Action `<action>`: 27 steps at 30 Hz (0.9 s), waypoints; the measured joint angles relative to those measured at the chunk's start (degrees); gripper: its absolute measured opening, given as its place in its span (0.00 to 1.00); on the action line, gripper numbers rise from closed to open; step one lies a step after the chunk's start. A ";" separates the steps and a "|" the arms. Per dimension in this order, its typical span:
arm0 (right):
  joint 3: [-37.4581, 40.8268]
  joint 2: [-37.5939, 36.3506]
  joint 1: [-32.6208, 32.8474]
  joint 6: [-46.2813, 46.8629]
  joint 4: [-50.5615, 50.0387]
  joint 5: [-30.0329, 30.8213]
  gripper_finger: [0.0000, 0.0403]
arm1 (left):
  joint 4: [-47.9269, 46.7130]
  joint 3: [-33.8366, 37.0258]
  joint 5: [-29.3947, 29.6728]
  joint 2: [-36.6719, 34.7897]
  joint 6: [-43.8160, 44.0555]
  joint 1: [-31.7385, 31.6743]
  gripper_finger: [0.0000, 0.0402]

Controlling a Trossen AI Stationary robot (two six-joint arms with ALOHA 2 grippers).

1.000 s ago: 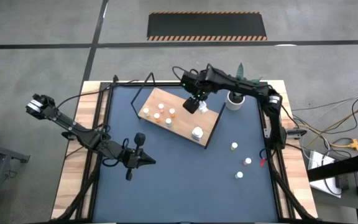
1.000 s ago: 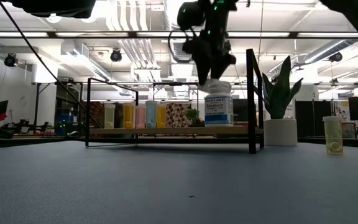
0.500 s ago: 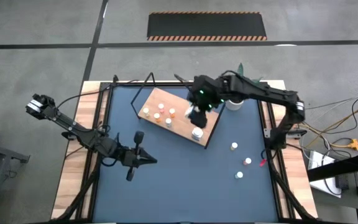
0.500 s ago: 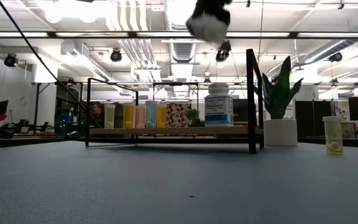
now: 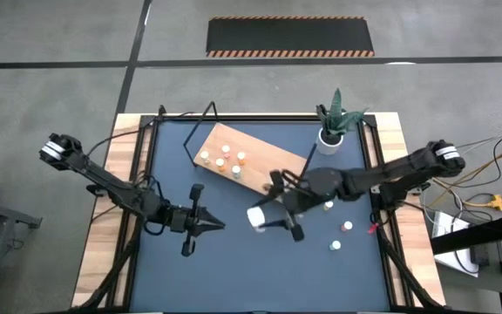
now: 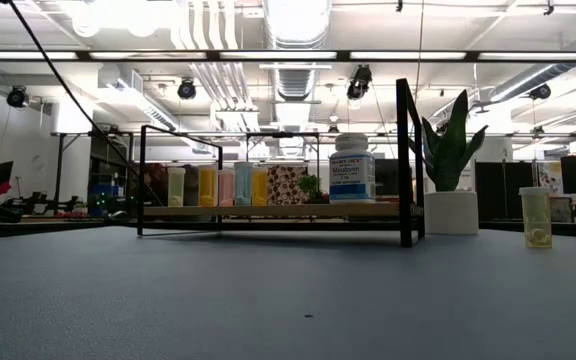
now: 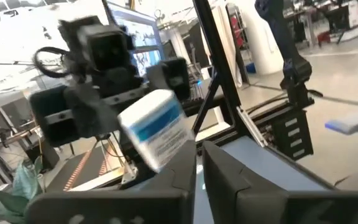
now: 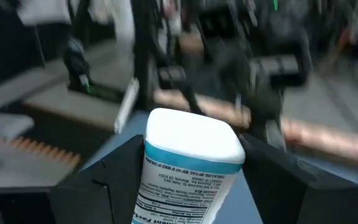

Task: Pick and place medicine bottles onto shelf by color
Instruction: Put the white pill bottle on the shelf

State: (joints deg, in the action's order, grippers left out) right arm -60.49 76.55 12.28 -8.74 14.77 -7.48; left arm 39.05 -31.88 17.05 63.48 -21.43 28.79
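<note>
Right gripper (image 5: 267,220) fingers (image 8: 104,180) clamped on either side of a large white bottle (image 8: 188,168), held above the table (image 5: 234,262) just off the shelf (image 5: 260,174), left gripper (image 5: 220,225) fingers pressed together nearby, holding nothing

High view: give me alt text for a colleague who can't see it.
The right end effector holds a big white bottle over the blue table, off the wooden shelf where small bottles stand. The left end effector waits shut nearby.
</note>
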 joint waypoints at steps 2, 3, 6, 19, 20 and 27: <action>6.34 -0.07 1.26 -2.50 13.37 0.03 0.58 | 3.02 0.00 -0.01 2.00 0.53 0.00 0.07; 8.96 0.19 1.61 -3.39 19.40 0.13 0.58 | 4.82 0.00 -0.01 3.14 1.12 -0.02 0.10; 15.03 1.19 1.92 -5.26 32.83 2.95 0.58 | 7.77 -0.13 0.00 6.68 1.62 -0.01 0.22; 20.96 2.11 1.86 -6.48 41.81 5.41 0.58 | 27.25 -3.26 15.20 23.98 3.76 -2.84 0.69; 20.96 2.17 1.86 -6.59 41.30 5.80 0.58 | 27.88 -3.91 14.47 25.34 4.49 -3.23 0.71; 20.96 2.35 1.77 -7.97 39.52 7.82 0.58 | 29.22 -7.37 13.20 29.50 7.92 -4.11 0.73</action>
State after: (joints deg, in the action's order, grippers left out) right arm -39.53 78.89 14.04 -16.71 54.30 0.34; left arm 68.27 -39.25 30.25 92.98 -13.51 24.68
